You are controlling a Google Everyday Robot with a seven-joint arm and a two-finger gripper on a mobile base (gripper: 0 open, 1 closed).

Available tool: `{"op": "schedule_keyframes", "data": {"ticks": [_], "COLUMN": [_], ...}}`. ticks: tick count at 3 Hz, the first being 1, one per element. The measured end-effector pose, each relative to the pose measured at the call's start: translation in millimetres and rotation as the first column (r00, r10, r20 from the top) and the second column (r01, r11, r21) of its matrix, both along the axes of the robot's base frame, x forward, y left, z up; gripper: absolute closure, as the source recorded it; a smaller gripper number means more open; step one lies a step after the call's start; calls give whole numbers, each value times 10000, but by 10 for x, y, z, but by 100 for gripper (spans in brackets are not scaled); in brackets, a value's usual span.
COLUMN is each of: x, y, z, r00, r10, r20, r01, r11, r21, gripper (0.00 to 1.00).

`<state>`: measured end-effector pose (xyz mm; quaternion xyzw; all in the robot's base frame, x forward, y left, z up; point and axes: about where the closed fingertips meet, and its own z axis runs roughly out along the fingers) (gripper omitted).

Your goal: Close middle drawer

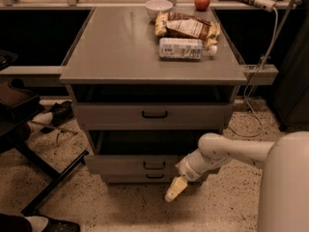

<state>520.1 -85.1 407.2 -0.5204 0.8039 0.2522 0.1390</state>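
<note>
Middle drawer (126, 164) slightly out | fingers (175, 189) together, below its right end

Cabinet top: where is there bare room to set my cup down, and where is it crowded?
The left half and the front strip of the cabinet top are bare. The back right is crowded: white bowl, apple, snack bag, plastic bottle lying flat. The gripper hangs low by the floor, in front of the middle drawer, right of its handle.
</note>
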Motion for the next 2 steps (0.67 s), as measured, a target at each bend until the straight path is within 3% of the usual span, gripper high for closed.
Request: {"op": "schedule_keyframes", "data": {"ticks": [1, 2], "x": [765, 764], "y": [-39, -39], "z": [-102, -102], "r00": [9977, 9977], "r10": [-616, -615], "r20": [293, 292], "r01": [609, 609], "r11": [9979, 9979], "r21": [224, 225], "gripper": [0, 0]}}
